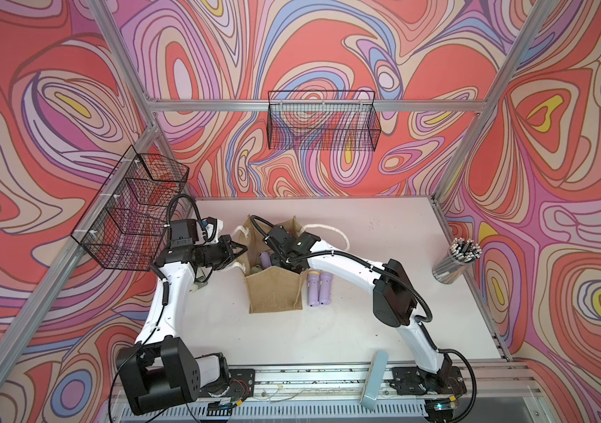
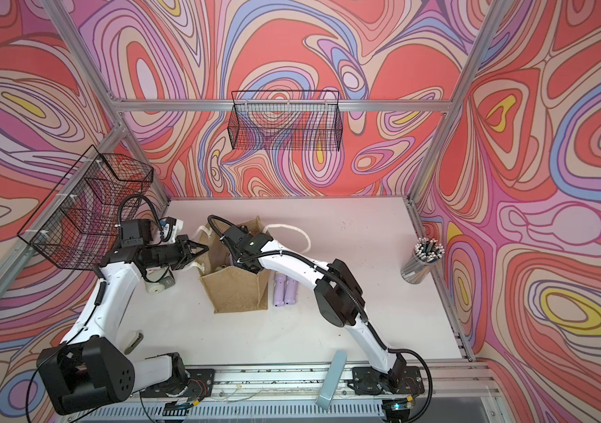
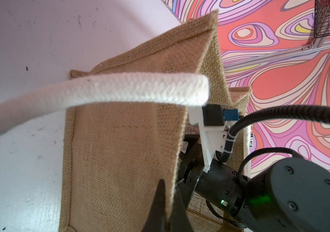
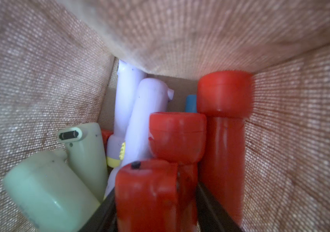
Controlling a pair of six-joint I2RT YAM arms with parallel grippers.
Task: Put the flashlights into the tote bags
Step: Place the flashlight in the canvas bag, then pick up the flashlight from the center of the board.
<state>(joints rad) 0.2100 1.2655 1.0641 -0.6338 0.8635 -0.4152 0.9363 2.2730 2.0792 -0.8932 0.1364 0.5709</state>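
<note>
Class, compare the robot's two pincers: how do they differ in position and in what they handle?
The left pincer is at the rim of the tote bag, shut on its side wall; the right pincer reaches down inside the bag. The left pincer holds only burlap; the right pincer has a red flashlight between its fingers, grip unclear. Both work at the same bag.

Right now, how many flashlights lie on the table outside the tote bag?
2: one lilac flashlight and a second, side by side beside the burlap tote bag. Others may be hidden from view.
</note>
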